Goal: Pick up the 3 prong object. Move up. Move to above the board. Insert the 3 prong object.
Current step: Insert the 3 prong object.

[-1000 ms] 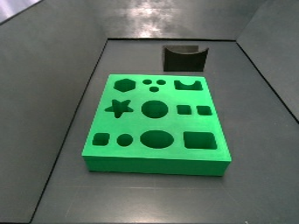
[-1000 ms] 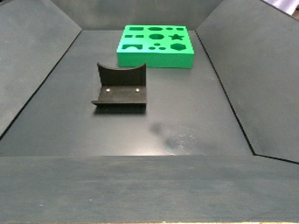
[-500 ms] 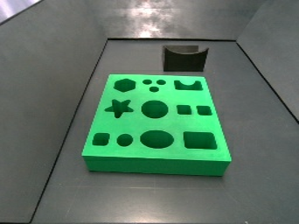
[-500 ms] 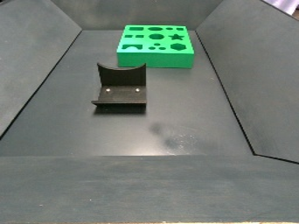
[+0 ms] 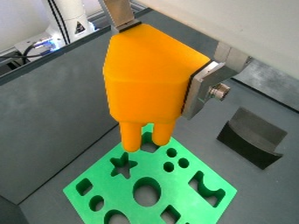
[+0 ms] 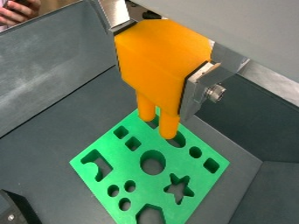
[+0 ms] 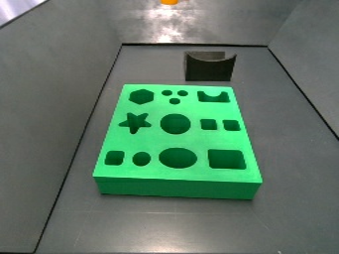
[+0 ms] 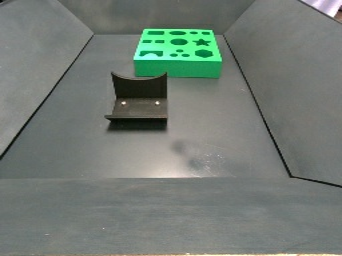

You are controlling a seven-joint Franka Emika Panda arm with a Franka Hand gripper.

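Note:
My gripper point(image 5: 158, 66) is shut on the 3 prong object point(image 5: 146, 74), a bright orange block held between the silver fingers point(image 5: 205, 86), prongs pointing down. It shows in both wrist views, also here point(image 6: 158, 66), with the gripper point(image 6: 162, 61) well above the board point(image 5: 111, 185), a green slab with cutouts point(image 6: 176, 166). In a side view only an orange sliver of the object point(image 7: 169, 3) shows at the upper edge, above the board point(image 7: 153, 144). The board's three small holes point(image 7: 173, 95) are empty. In a side view the board point(image 8: 174, 68) lies at the far end and the gripper is out of view.
The fixture point(image 7: 208, 65), a dark bracket on a base plate, stands on the grey tray floor beyond the board; it shows nearer the camera in a side view point(image 8: 138, 98) and in both wrist views point(image 5: 254, 136) point(image 6: 10, 208). Sloped grey tray walls point(image 8: 40, 90) ring the floor.
An orange sliver of the 3 prong object has come into a side view at its upper edge, where nothing showed before. The board and fixture have not moved.

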